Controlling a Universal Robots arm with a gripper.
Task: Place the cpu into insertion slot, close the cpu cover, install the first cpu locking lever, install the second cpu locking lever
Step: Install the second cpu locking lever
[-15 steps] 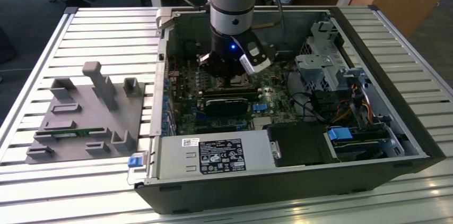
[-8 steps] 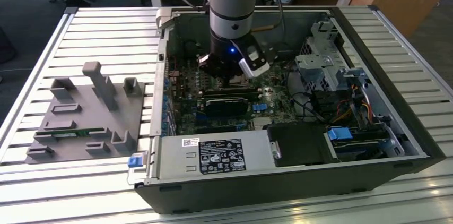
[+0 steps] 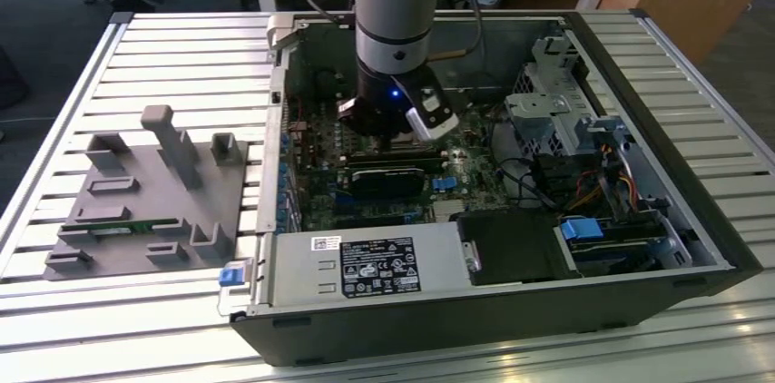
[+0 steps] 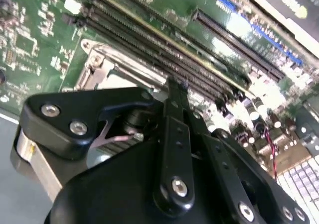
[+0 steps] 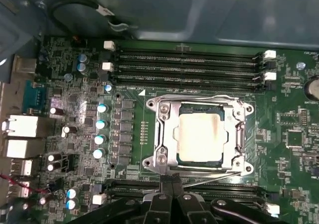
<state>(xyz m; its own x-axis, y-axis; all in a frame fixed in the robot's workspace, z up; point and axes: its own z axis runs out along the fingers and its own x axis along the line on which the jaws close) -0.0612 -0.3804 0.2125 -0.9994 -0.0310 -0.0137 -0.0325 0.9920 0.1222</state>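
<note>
The arm is down inside the open computer case (image 3: 509, 247), and in the first wrist view the pincer (image 5: 171, 184) sits right at the near edge of the insertion slot (image 5: 199, 134), its two slim fingertips (image 5: 164, 186) pressed together with nothing between them. The cpu (image 5: 199, 137) is already seated in that slot, dull silver top showing through the window, and the cpu cover (image 5: 167, 134) lies flat down over it, so placement and cover look done from here. A thin wire lever (image 5: 209, 178) runs slanted along the socket edge just beside the fingertips, and that reads as the step in hand: getting a locking lever tucked home.

To do this well, I'd say the closed tips need to bear on the lever itself, not on the cover frame, and press it sideways under its catch without skating off the thin wire. A slip would land on the board.

And it's tight around here. Long memory slots (image 5: 189, 64) run on the far side of the socket, another pair (image 5: 124, 186) lies right under the fingers, and a row of capacitors (image 5: 101, 129) stands near one side. In the exterior view, the gripper's body (image 3: 394, 115) hangs above a long black module (image 3: 390, 170), with cables (image 3: 593, 192) and a drive cage (image 3: 551, 102) off to the exterior view's right. Outside the case, a grey fixture block (image 3: 152, 197) rests on the slatted worktop (image 3: 73, 310), well apart
</note>
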